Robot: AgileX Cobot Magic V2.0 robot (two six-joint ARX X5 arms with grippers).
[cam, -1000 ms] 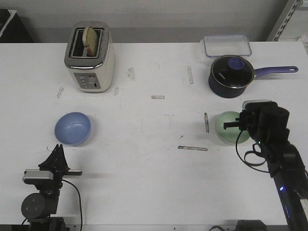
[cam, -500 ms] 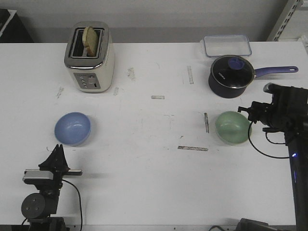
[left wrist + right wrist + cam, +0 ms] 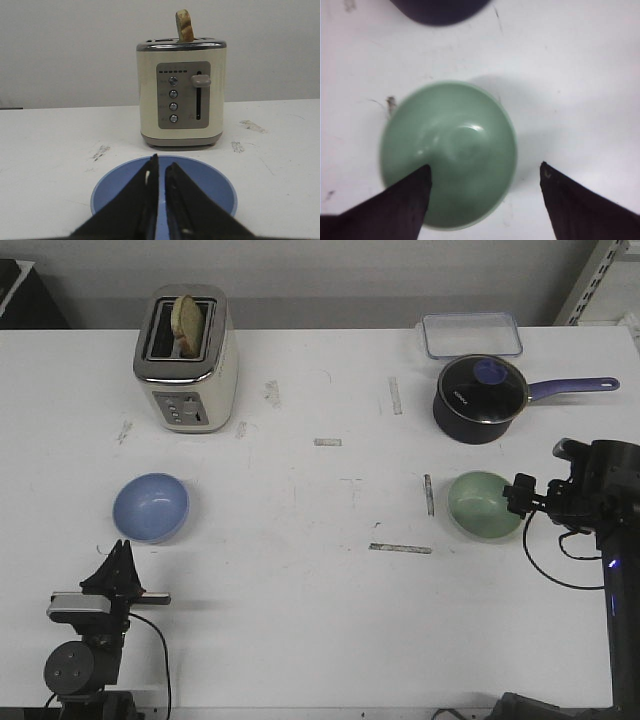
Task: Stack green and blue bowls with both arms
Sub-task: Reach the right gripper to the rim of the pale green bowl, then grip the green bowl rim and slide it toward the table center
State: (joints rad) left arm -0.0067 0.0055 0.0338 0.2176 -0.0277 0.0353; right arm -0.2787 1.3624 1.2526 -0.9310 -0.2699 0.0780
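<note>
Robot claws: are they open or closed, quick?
Left tool: closed, holding nothing, near the blue bowl.
Right tool: open at the green bowl, not gripping.

Front camera looks down and forward over the whole table [image 3: 300, 570]. Left wrist camera sits low, facing the toaster [image 3: 181, 95] past the blue bowl [image 3: 210, 185]. Right wrist camera hangs close above the green bowl [image 3: 450, 150]. The front view shares both bowls.

A white tabletop [image 3: 300, 570], scuffed with grey marks and short tape strips, fills the scene. Beyond its far edge runs a plain grey wall [image 3: 330, 270]. A metal shelving upright [image 3: 590, 280] stands past the far right corner.
</note>
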